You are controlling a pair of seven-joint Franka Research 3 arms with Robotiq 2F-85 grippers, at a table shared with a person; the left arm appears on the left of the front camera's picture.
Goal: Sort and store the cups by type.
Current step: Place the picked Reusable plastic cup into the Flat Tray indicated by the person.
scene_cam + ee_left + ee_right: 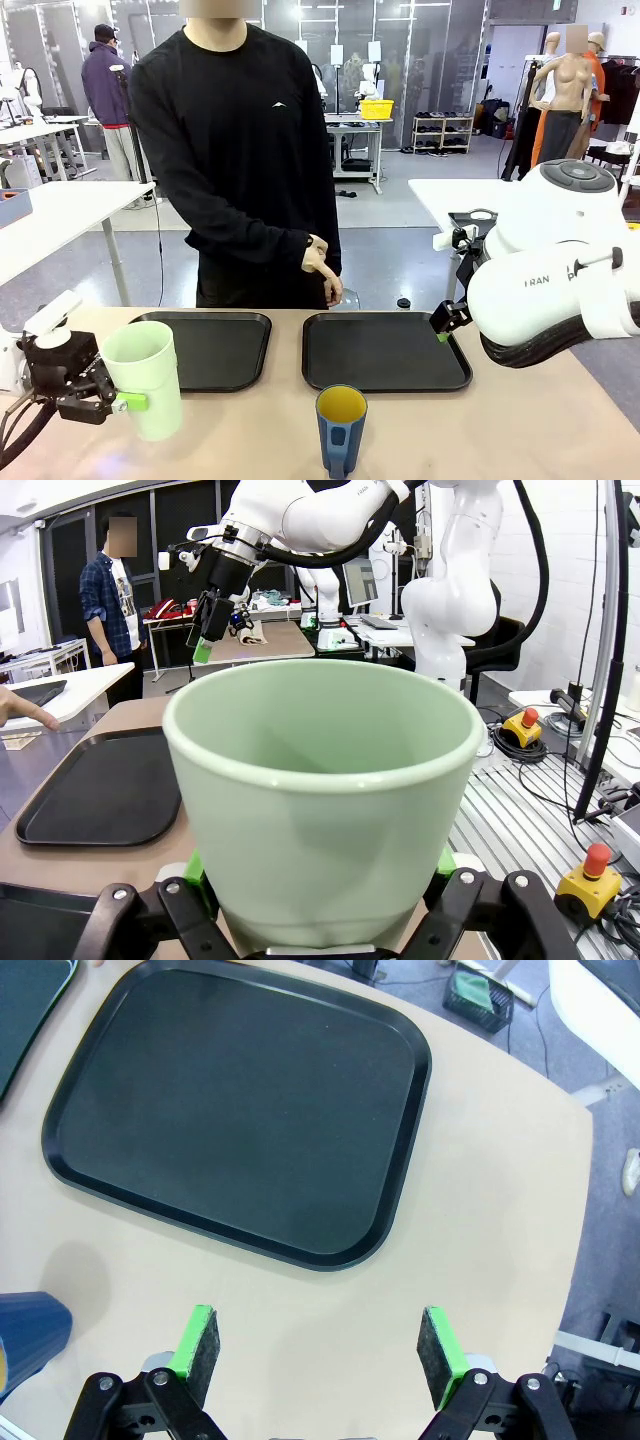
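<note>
Left gripper: jaws pinch the green tumbler from both sides, with the green pads flat on its lower wall.
Green tumbler: upright at lower left of the front view, mouth open and nothing inside. Whether its base touches the table cannot be told.
Blue mug: upright at lower centre of the front view, yellow inside, handle facing the camera. It stands free on the table, apart from both grippers and just short of the right tray's near edge.
Right gripper: jaws spread wide with nothing between them, held over bare table beside the near right corner of the right tray.
Left tray: black, bare, its near left corner behind the tumbler's rim.
Right tray: black, bare, with all its raised rims showing.
Open room: a narrow strip of table separates the trays, and wide bare table lies at lower right of the front view.
Person's hands: clasped behind the far table edge, clear of the trays.
</note>
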